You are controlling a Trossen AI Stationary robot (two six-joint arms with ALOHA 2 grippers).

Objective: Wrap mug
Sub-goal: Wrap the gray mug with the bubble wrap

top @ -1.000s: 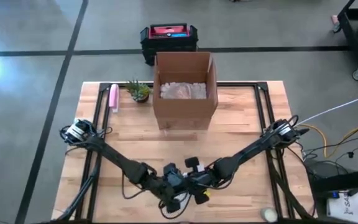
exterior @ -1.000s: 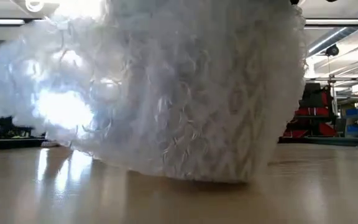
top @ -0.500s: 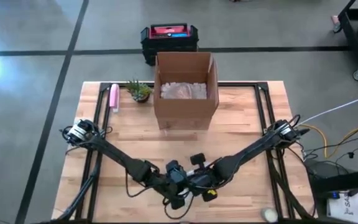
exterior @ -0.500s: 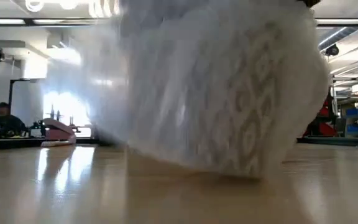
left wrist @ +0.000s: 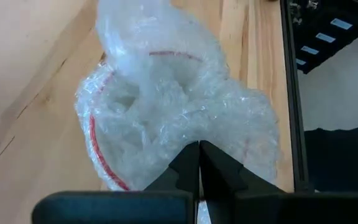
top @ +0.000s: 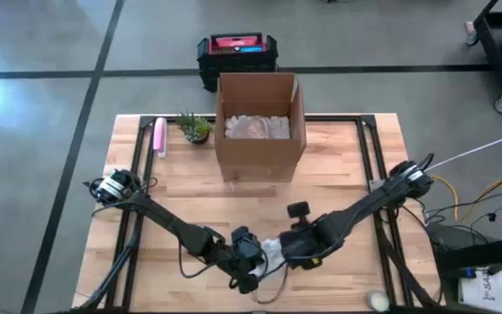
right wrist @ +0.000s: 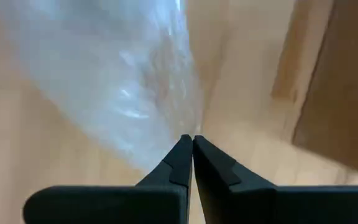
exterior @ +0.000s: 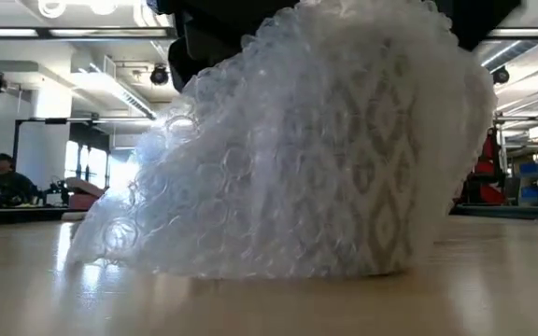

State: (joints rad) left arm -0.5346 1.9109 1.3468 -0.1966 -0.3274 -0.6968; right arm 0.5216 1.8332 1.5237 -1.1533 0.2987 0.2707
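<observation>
A white mug with a grey diamond pattern stands on its base on the wooden table near the front edge, covered in clear bubble wrap. Its red rim shows through the wrap. In the high view the bundle lies between both grippers. My left gripper is on its left side, shut on wrap. My right gripper is on its right side, also shut on wrap. My left gripper pinches a bunched fold of bubble wrap between its two fingers, over the mug's mouth. The fingers come slanting down from the table's left. The wrap lies slack over the mug, which stands on the table. My right gripper pinches bubble wrap at its fingertips; edge or fold, I cannot tell. It comes from the table's right. The sheet stretches away from the fingers toward the mug.
An open cardboard box with wrapped items stands at the far middle. A small plant and a pink object are at the far left. A tape roll lies at the near right. A person sits beyond the table.
The wrapped mug was tilted on the table a moment ago and now stands flat on its base. The wrap that was spread high on one side has dropped and drapes down to the table. My right arm has drawn back toward the table's right and far side.
</observation>
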